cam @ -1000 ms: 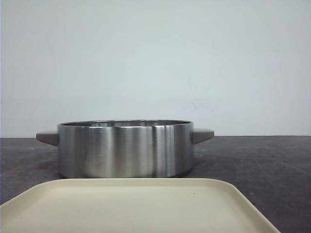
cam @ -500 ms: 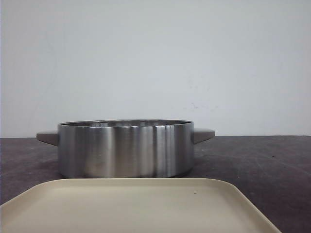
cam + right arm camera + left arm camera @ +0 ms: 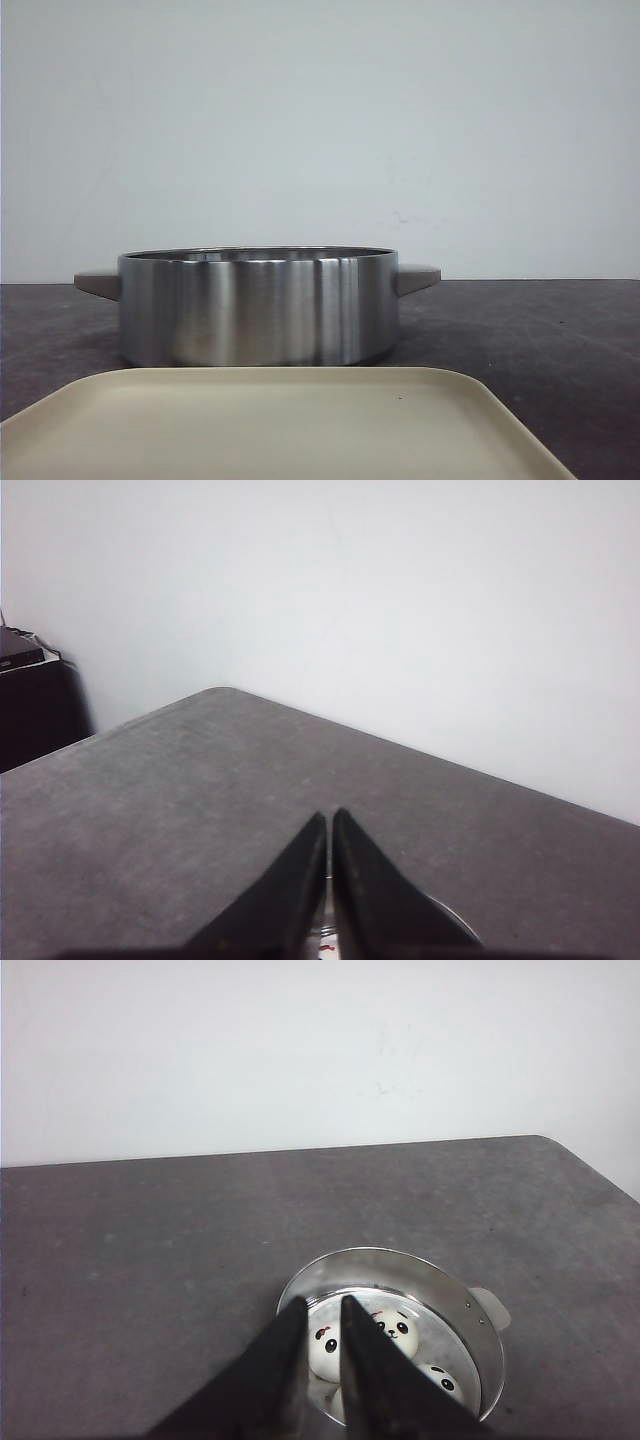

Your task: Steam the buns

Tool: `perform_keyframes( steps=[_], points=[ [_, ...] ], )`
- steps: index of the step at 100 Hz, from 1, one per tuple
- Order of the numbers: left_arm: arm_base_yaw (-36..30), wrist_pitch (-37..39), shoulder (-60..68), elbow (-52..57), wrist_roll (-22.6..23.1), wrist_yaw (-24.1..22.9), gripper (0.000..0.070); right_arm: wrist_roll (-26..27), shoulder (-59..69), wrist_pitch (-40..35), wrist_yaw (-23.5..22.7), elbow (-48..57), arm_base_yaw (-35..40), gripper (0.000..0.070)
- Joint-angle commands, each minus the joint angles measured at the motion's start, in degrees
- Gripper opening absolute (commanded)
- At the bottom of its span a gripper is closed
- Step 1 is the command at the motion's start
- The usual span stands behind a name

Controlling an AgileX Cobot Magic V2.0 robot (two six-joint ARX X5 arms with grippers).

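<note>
I'm looking out over the dark grey speckled tabletop, and both arms are hanging well above it. In the front view none of the arms is showing, only the brushed stainless steel pot with two stubby grey side handles and the flat cream plastic tray in front of it, which is sitting empty.

The pot is lying directly under the left gripper, whose black tapered fingers are standing slightly apart with nothing between them, so I'm calling it released. Past those fingers I'm seeing the glossy white panda-faced buns down inside the pot; three faces are showing, and anything more is hidden behind the fingers.

The right gripper is slightly open with nothing between its fingers, with just a sliver of the pot rim below it.

What I'm worrying about: the buns are packed close together, so if I go down there, a finger could be landing on a dome instead of between two and denting it. Clipping the thin steel rim could also shove the pot.
</note>
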Motion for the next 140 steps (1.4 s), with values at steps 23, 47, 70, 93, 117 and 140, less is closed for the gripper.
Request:
perform_keyframes(
  steps=[23,47,70,93,117,140],
  points=[
    [-0.35,0.59,0.39,1.03,0.52,-0.15,0.0016,-0.61,0.50,0.61,-0.02,1.05,0.72,0.0007],
    [-0.35,0.59,0.39,1.03,0.52,-0.15,0.0016,-0.61,-0.33,0.83,0.04,1.03,-0.70,0.0007],
    [-0.35,0.59,0.26,1.03,0.52,-0.15,0.0016,-3.54,-8.02,-4.74,-2.34,-4.96,-12.13,0.0007],
    [-0.37,0.61,0.26,1.03,0.52,-0.15,0.0016,-9.44,-26.18,-0.90,-18.27,-23.04,-35.80,0.0007],
    [-0.37,0.59,0.24,1.05,0.52,-0.15,0.0016,-7.87,-46.38,4.02,-19.54,-43.67,-56.89,0.0007],
    [-0.35,0.59,0.24,1.05,0.52,-0.15,0.0016,-0.35,-57.81,6.97,-25.92,-59.04,-63.58,0.0007]
  ],
)
